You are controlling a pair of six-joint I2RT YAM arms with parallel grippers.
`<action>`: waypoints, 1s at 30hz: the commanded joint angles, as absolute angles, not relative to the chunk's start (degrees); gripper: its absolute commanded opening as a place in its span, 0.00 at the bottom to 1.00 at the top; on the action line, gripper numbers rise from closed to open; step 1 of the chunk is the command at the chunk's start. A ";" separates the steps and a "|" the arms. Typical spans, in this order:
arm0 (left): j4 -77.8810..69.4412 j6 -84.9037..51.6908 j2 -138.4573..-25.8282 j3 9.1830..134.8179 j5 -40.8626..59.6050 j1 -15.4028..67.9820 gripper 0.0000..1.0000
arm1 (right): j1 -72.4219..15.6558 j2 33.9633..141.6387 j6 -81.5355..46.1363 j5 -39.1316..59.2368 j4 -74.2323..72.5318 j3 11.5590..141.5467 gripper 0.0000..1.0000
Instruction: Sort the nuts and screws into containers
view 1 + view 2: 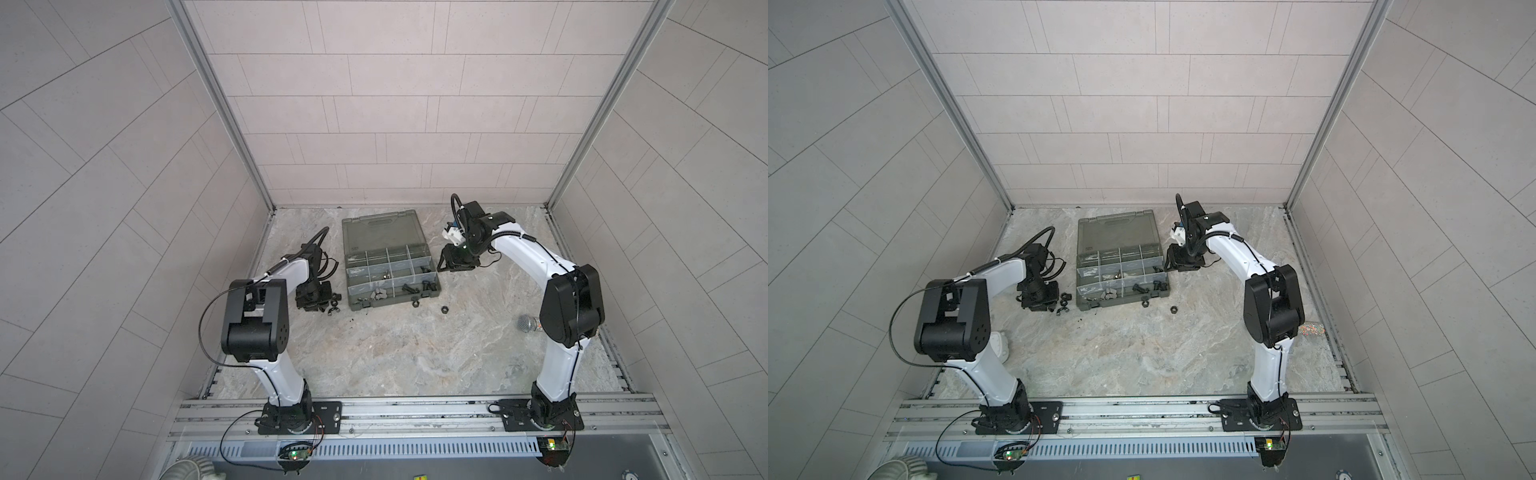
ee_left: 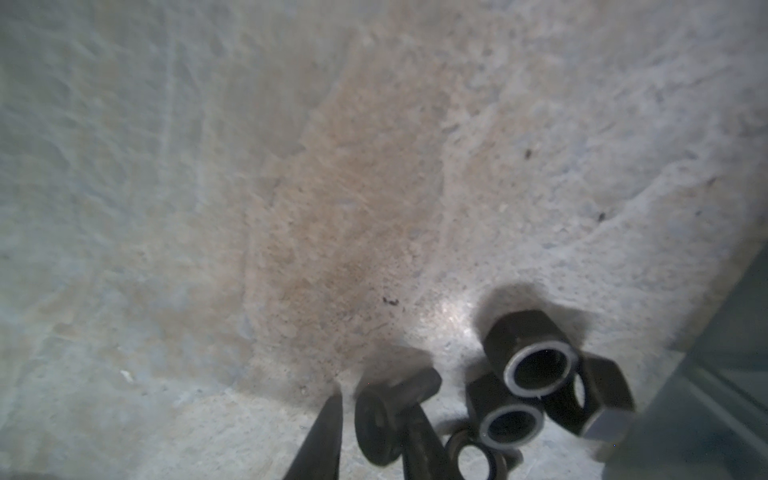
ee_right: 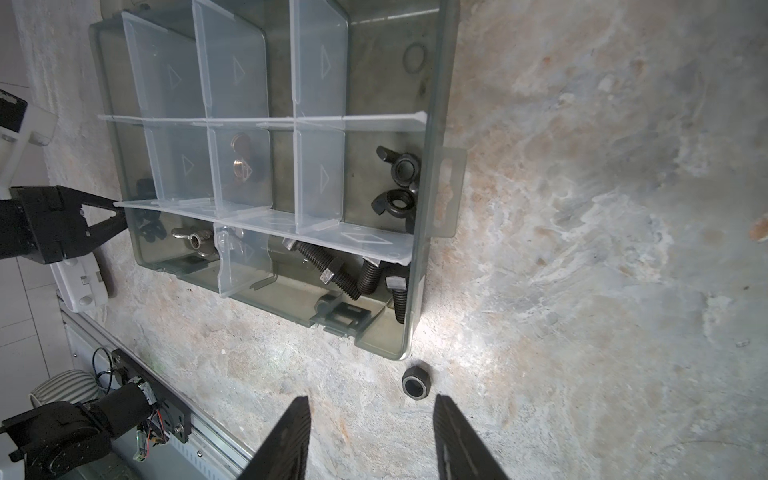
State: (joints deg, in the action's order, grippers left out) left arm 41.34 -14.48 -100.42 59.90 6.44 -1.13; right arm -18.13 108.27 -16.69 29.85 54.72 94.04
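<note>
The grey organizer case (image 1: 380, 232) lies open, and its containers (image 3: 320, 178) are split by pale dividers. Screws (image 3: 332, 270) fill one corner compartment and black winged nuts (image 3: 401, 166) the one beside it. My left gripper (image 2: 374, 415) is low at the case's left, its jaws close on either side of a blurred black nut (image 2: 386, 419); a sliver of floor shows beside one finger. More nuts (image 2: 536, 365) lie just past it. My right gripper (image 3: 370, 415) hangs open right of the case (image 1: 442, 264), with a loose nut (image 3: 415, 384) on the floor ahead.
Two loose nuts (image 1: 444, 309) (image 1: 414, 303) lie on the marble floor in front of the case. A microphone (image 1: 528, 324) lies by the right arm's elbow. The case's corner (image 2: 706, 415) is close beside the left gripper.
</note>
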 commanded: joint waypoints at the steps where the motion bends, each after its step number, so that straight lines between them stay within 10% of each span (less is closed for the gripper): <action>1: 42.54 -13.97 -101.04 61.42 6.81 -1.23 0.26 | -17.84 105.56 -15.95 30.24 55.75 93.43 0.49; 21: 48.23 -14.51 -94.72 65.55 8.77 1.49 0.17 | -17.84 104.16 -15.77 32.38 55.29 91.94 0.53; 30: 52.08 -17.13 -93.38 74.72 9.30 8.05 0.17 | -17.84 102.82 -15.78 32.70 54.58 89.94 0.78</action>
State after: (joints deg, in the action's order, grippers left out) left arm 49.12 -15.66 -94.30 71.99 9.06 5.45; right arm -17.96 105.73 -16.49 32.42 54.19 90.63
